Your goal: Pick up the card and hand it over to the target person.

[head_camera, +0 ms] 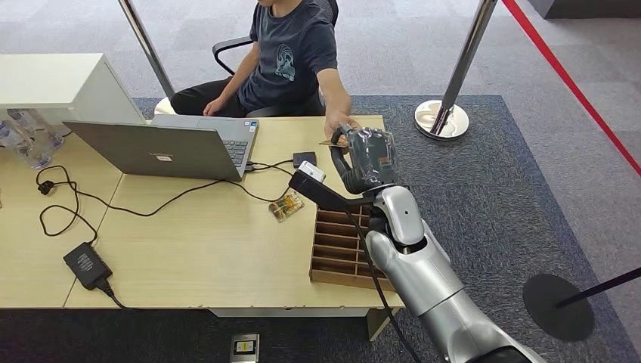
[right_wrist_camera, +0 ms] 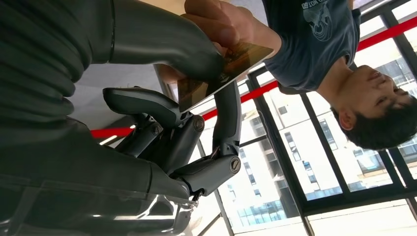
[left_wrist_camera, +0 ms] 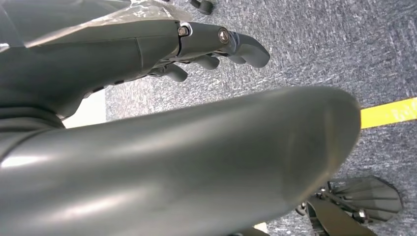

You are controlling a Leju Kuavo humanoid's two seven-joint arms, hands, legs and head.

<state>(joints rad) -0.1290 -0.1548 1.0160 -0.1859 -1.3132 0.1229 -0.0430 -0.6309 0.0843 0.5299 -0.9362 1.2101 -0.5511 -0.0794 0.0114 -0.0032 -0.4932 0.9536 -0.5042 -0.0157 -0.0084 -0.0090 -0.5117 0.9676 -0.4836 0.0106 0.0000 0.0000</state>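
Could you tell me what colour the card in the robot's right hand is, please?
Golden brown; the card shows best in the right wrist view.

An open grey laptop stands on the left part of the light wooden desk, its screen back toward the near side. A black cable loops from it across the desktop to a black power brick near the near-left edge. Right of the laptop lie a small dark box and — nearer — a small orange packet. A brown slotted organiser sits at the desk's near-right corner. Beyond the desk, to the right, a chrome stanchion post rises from its round base on grey carpet — a red line runs behind it.
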